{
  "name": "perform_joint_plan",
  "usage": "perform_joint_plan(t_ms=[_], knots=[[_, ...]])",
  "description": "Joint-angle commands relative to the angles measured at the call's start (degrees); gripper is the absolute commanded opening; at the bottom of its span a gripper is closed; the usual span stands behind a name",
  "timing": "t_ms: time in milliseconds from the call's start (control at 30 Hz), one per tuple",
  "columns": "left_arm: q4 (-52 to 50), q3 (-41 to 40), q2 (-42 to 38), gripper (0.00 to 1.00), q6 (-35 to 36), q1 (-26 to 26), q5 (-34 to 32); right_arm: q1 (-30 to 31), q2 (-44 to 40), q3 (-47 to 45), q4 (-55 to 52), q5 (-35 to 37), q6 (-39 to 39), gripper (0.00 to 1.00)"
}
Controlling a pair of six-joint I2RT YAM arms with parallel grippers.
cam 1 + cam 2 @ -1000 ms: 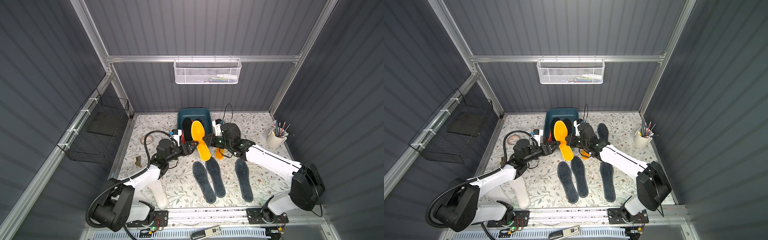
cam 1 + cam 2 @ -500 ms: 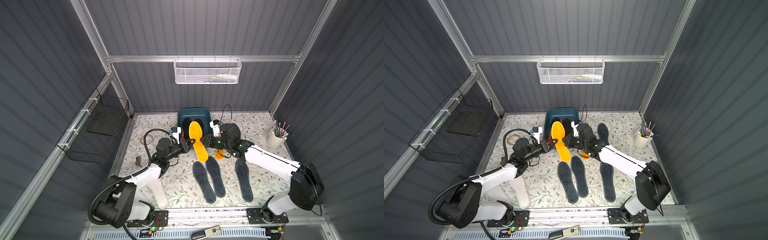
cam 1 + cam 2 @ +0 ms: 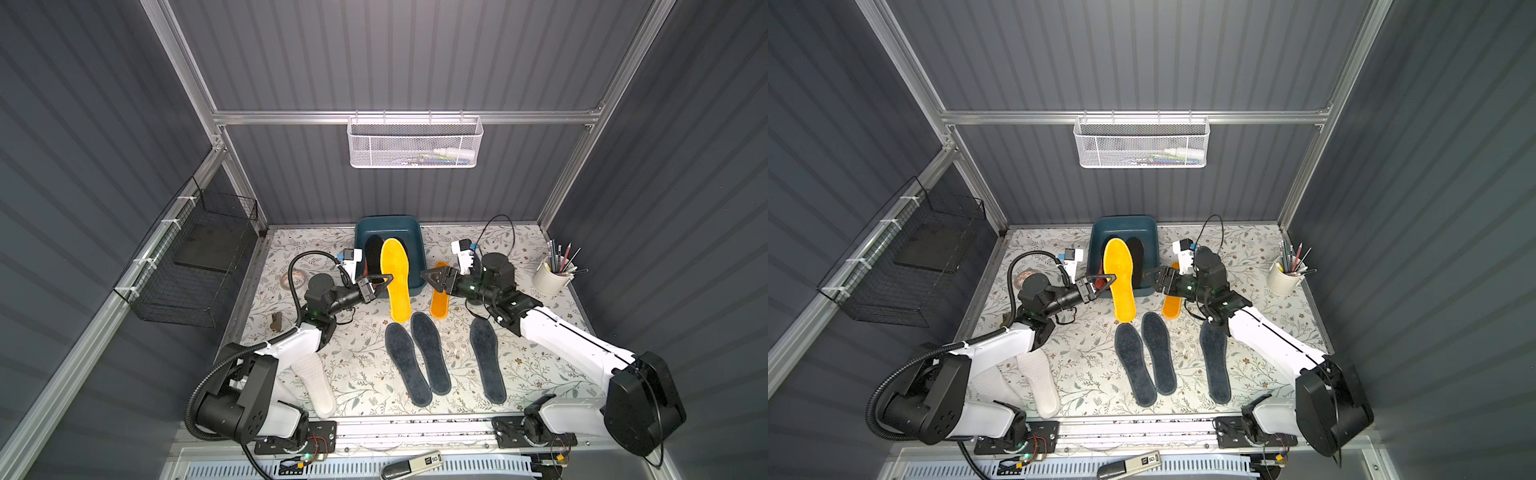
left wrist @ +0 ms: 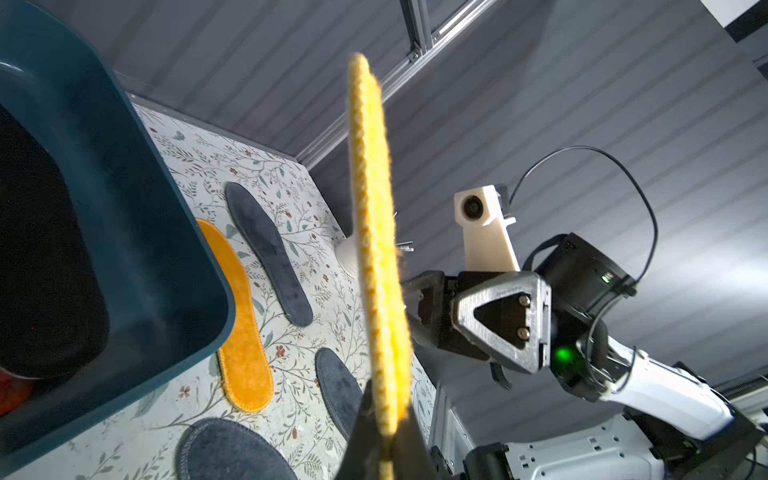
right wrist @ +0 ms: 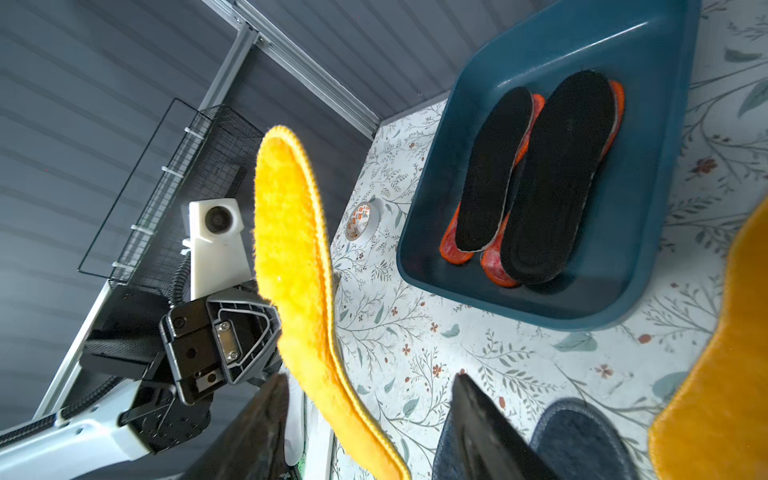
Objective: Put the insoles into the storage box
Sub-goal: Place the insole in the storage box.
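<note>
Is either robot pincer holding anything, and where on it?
The left pincer is clamped on the fluffy yellow foot-shaped insole, at its long side edge near mid-length. The right pincer is open, holding nothing.

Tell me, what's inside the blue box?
Inside the storage box lie two black insoles, side by side. Red-orange insoles peek out beneath them; the black ones cover most of those, but two can be made out underneath.

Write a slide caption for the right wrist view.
Left end effector grips a yellow insole near the teal storage box, where black insoles lie atop red-orange insoles.
</note>
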Motion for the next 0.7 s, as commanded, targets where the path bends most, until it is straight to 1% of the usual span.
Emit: perform_joint_plan(t_ms=[0, 167, 467, 600, 667], knots=[[6.1, 2.2, 1.0, 0.0, -2.9, 0.2, 5.1, 0.2, -0.3, -1.3, 8.2, -9.5, -3.1, 0.64], [9.0, 2.6, 2.2, 0.0, -5.2, 0.1, 6.5, 0.2, 2.0, -1.2, 10.9, -12.5, -4.9, 0.62], [9.7, 1.9, 1.5, 0.0, -5.6, 0.1, 6.5, 0.4, 8.1, 0.3, 18.9, -18.7, -0.8, 0.57], [9.7, 1.9, 1.7, 0.0, -5.7, 0.1, 6.4, 0.9, 8.9, 0.3, 22.9, -21.5, 1.6, 0.51], [10.0, 1.9, 1.8, 0.0, -5.7, 0.1, 6.4, 1.2, 9.1, 0.1, 23.9, -22.1, 2.0, 0.44]])
